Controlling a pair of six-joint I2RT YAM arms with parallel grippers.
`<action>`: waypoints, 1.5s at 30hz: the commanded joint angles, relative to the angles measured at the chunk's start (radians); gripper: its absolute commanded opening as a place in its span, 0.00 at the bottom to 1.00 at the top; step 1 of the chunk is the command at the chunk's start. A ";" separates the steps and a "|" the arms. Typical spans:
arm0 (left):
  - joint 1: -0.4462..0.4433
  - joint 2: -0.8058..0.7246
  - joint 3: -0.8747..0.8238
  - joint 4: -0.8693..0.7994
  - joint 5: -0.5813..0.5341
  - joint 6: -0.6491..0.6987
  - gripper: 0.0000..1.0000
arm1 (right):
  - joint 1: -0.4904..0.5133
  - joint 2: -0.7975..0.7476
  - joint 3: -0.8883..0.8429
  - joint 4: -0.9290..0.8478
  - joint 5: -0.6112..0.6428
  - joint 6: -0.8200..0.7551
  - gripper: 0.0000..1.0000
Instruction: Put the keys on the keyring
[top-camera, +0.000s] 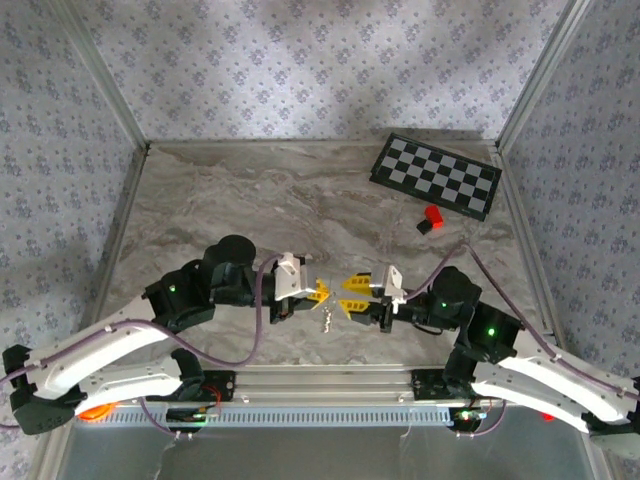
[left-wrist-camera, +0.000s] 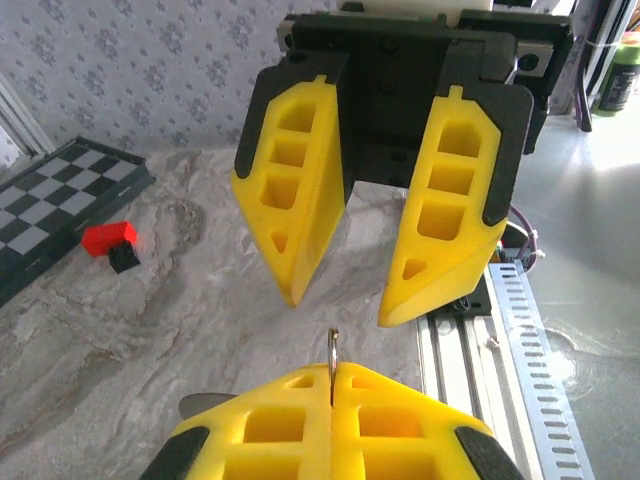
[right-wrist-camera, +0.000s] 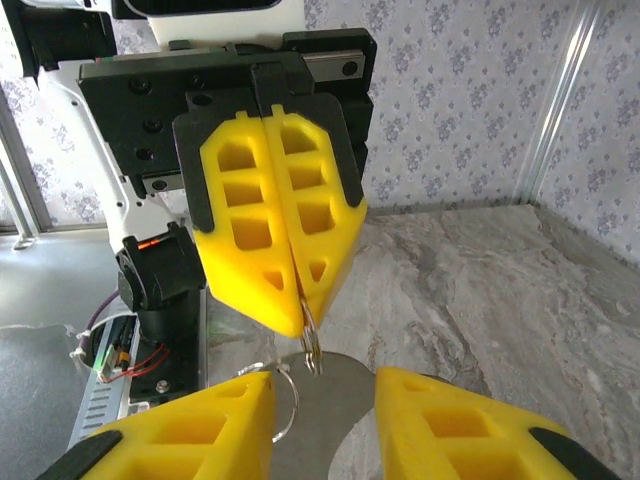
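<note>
Marble tabletop (top-camera: 250, 200) under both arms | pinches keyring (right-wrist-camera: 311, 350) in closed left gripper (right-wrist-camera: 303, 318), rest dangling between the arms | holds right gripper (left-wrist-camera: 341, 310) partly open, empty, facing it | advice: steady left, ease right in level, avoid fingertip clash.

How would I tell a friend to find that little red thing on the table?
Start at the checkerboard in the table's far right corner. Just off its near edge sits the red block. Its bright red sets it apart from the black-and-white board and the small black piece beside it.
</note>
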 joint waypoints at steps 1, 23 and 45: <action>0.000 0.002 0.050 -0.011 0.003 0.029 0.00 | 0.015 0.015 0.039 -0.008 0.024 -0.023 0.30; -0.009 -0.008 0.021 -0.003 -0.011 0.008 0.10 | 0.078 0.052 0.059 -0.027 0.123 -0.077 0.00; -0.007 -0.114 -0.072 0.122 -0.006 -0.049 0.28 | 0.058 0.037 -0.002 0.175 -0.023 0.035 0.00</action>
